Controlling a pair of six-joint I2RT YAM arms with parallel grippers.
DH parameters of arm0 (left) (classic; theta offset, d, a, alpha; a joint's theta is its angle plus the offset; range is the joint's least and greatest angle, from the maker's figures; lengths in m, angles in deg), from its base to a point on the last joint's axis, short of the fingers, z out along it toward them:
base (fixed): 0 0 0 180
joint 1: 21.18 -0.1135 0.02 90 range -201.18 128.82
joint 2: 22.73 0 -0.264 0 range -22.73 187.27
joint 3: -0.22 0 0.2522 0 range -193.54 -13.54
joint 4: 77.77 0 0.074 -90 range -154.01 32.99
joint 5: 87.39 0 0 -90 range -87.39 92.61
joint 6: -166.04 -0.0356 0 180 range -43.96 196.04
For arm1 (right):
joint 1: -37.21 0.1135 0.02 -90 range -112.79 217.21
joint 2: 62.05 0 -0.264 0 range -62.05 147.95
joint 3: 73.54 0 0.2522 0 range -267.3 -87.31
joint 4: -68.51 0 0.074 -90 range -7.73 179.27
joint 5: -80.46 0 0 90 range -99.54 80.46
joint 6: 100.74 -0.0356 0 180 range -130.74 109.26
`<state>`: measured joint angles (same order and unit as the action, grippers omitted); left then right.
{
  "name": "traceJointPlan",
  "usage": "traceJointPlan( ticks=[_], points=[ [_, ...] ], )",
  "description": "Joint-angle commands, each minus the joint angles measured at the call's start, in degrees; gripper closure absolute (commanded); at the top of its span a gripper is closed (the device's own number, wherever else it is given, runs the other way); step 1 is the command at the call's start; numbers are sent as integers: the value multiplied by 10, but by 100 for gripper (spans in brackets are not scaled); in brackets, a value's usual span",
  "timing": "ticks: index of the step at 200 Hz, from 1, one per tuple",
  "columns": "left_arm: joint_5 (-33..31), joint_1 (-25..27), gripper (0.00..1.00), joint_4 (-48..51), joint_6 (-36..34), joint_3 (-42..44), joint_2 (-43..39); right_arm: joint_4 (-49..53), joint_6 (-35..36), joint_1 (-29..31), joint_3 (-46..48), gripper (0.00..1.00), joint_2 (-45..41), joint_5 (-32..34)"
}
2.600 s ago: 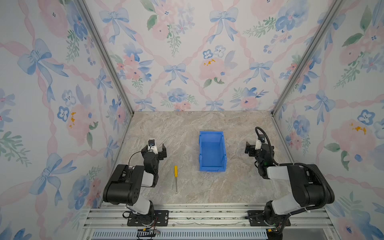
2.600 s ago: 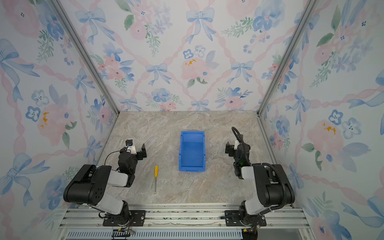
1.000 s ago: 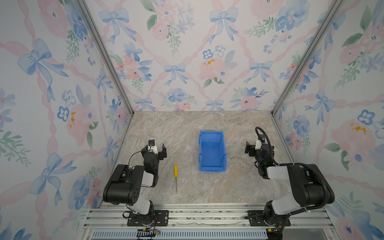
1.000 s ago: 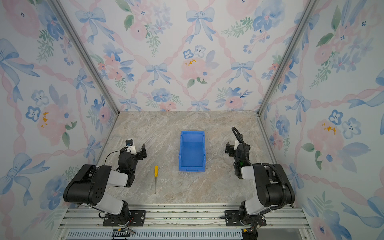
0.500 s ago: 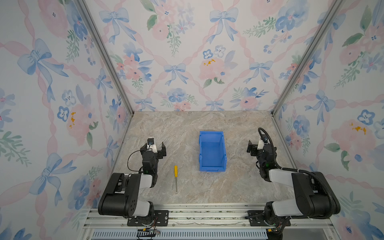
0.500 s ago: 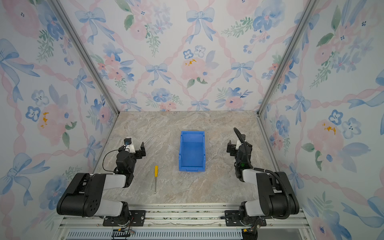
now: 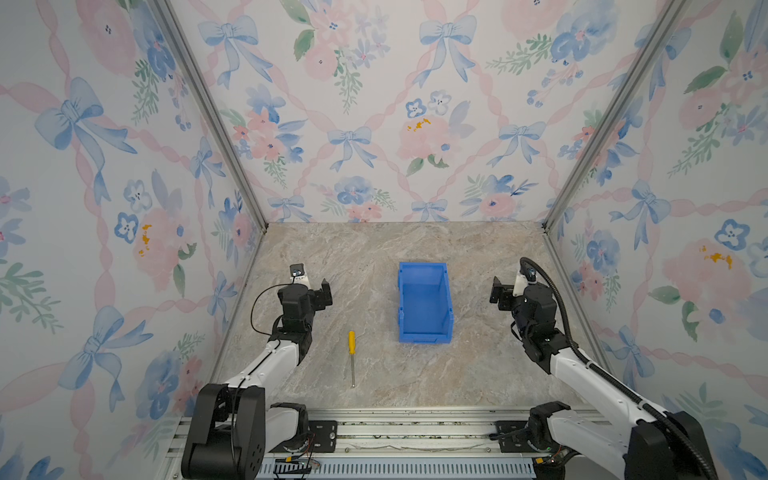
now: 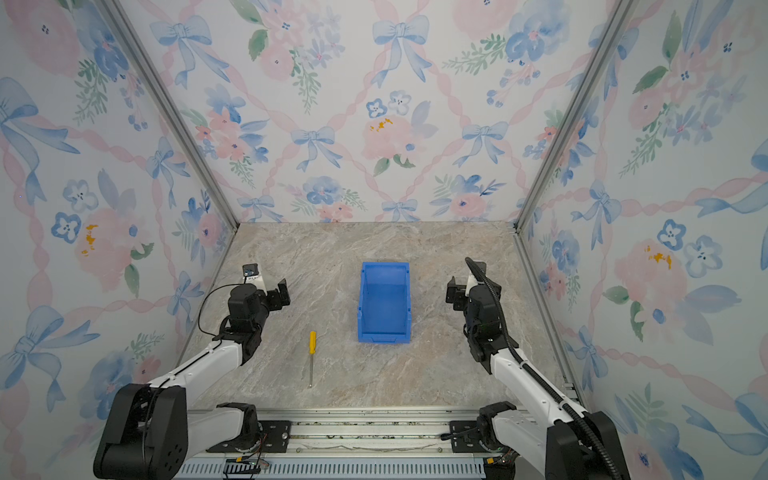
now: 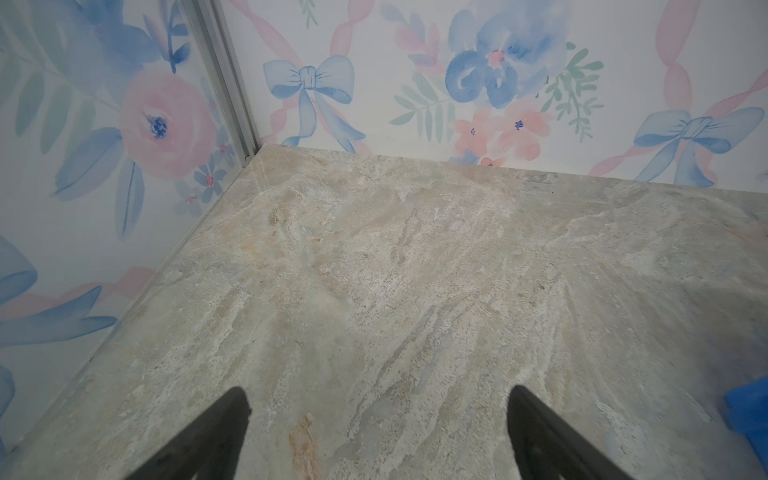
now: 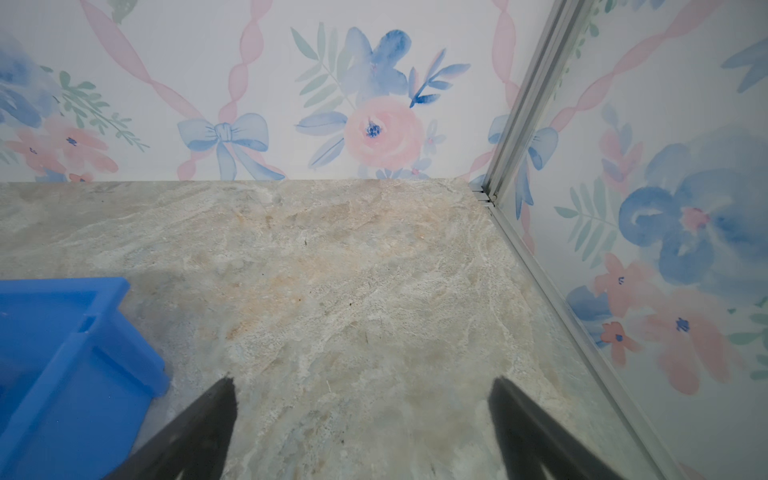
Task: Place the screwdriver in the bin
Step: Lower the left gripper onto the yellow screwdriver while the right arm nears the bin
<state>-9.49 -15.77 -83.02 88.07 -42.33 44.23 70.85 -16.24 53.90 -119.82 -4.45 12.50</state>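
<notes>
You are looking down into a small booth with flowered wallpaper on three sides and a stone-patterned table (image 7: 374,257). A slim screwdriver (image 7: 352,353) lies flat on the table near the front edge, its yellow plastic handle pointing toward the back wall and its thin silver shaft toward you. It sits apart from everything, between the left arm and the bin, so a straight drop from above should reach it, and the handle looks like the easier part to pinch.

The bin (image 7: 424,303) is bright blue plastic, rectangular, with tall smooth walls and a lower front lip. It stands just right of the screwdriver, open top up, and seems empty, though the shaded floor is hard to read.

Your left gripper (image 9: 374,419) hovers over bare table behind and to the left of the screwdriver, its two dark fingers spread wide and holding nothing. Your right gripper (image 10: 361,407) hangs on the far side of the bin, fingers equally wide apart and empty, with a corner of the bin beside it.

Nothing has been picked up yet; the left arm is the nearer one.
</notes>
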Motion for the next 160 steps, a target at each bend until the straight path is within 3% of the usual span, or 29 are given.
traceJointPlan(
  ticks=[1,31,64,99,160],
  points=[
    [13,17,3,182,66,-44,-27,197,-71,32,-59,3,-18,48],
    [28,55,2,281,121,-80,-55,286,-123,59,-116,3,-14,64],
    [64,83,3,406,214,-129,-46,429,-158,75,-221,3,47,20],
    [62,127,3,456,255,-157,-28,437,-165,104,-239,3,41,-38],
    [79,159,2,510,285,-165,39,477,-183,148,-238,3,30,-75]
  ],
)
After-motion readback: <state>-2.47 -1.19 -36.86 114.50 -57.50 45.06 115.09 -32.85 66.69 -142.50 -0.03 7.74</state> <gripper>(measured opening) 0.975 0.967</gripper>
